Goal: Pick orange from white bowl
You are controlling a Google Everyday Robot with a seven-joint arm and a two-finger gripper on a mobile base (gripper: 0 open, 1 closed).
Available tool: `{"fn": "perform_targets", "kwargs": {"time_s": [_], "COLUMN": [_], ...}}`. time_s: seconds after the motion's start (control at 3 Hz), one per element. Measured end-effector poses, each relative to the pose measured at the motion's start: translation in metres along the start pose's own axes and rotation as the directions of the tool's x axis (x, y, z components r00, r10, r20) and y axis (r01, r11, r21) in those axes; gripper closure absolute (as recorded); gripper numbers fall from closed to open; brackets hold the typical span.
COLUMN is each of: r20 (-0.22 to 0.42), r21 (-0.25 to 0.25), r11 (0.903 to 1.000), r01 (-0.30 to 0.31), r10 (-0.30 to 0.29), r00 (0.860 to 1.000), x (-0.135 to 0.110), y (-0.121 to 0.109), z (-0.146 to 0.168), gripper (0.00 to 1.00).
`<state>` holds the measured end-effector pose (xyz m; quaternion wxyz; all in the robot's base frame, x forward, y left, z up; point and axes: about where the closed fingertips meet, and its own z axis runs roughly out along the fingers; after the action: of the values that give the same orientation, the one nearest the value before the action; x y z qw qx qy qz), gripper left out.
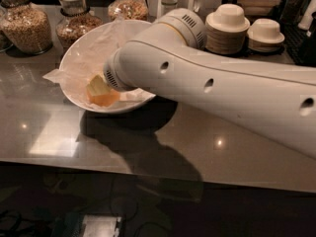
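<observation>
The white bowl (74, 58), wide and lined with crumpled white paper, sits on the grey counter at the left. An orange (103, 99) lies at the bowl's bottom near its front wall. My white arm reaches in from the right, and its wrist covers the right half of the bowl. The gripper (98, 87) is down inside the bowl, open at the orange and not yet gripping it. Most of the gripper is hidden behind the wrist.
Glass jars of grain (27, 26) and nuts (74, 21) stand behind the bowl. Stacks of plates topped by small upturned bowls (227, 26) stand at the back right. The counter's front edge (148, 169) runs across below the arm.
</observation>
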<state>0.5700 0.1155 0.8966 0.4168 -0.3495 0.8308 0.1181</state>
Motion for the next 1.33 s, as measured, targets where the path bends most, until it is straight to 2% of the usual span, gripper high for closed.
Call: {"fn": "perform_targets", "kwargs": {"time_s": [0.33,0.67,1.33], "r20": [-0.06,-0.114,-0.161], "r21": [0.013,0.005,-0.004], "r11": [0.9989,0.998,0.9989], "r01": [0.045,0.064,0.046], "r10": [-0.044,-0.063,-0.046], "r00": [0.997,0.991,0.986], "x": [-0.001,0.002,0.007], "y": [0.009,0.013,0.009], "z": [0.011,0.025,0.033], "gripper": [0.32,0.33,0.37]}}
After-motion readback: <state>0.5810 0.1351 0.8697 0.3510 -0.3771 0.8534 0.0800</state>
